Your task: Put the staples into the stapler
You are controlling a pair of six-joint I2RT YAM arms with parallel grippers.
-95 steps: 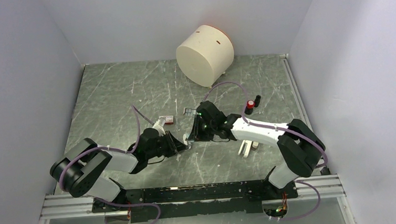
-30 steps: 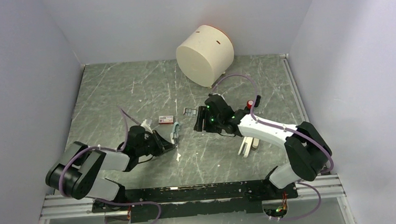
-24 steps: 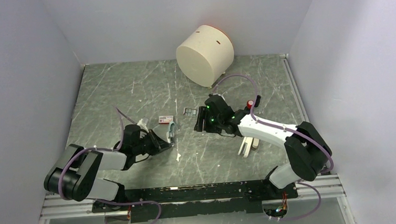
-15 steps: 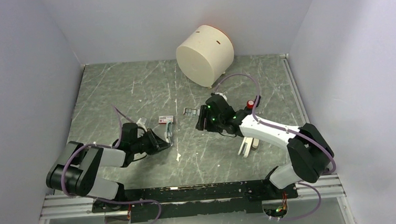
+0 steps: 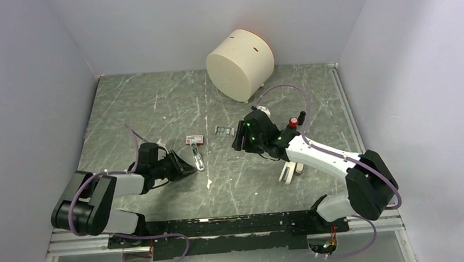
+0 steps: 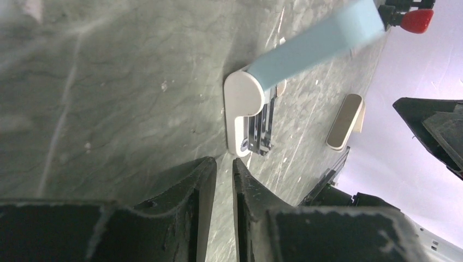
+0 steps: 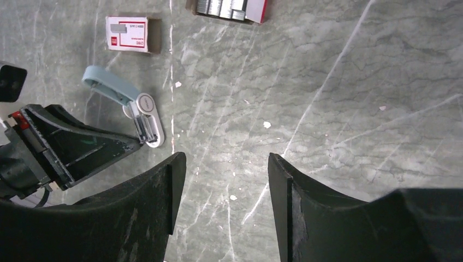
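The stapler lies on the table, open, its light-blue top swung away from the white base and metal magazine. My left gripper sits just left of it, slightly open and empty, fingertips a little short of the base. The staples are grey strips in a red tray at the top edge of the right wrist view, and show in the top view. My right gripper is partly open and empty above bare table, right of the staples. The stapler also shows there.
A small red-and-white box lies just behind the stapler, left of the staples, also in the right wrist view. A big cream cylinder stands at the back. A red-capped object and a white piece lie beside the right arm.
The left gripper carried the stapler leftward, set it on the table, let go and drew back left. The right gripper has shifted slightly back and right.
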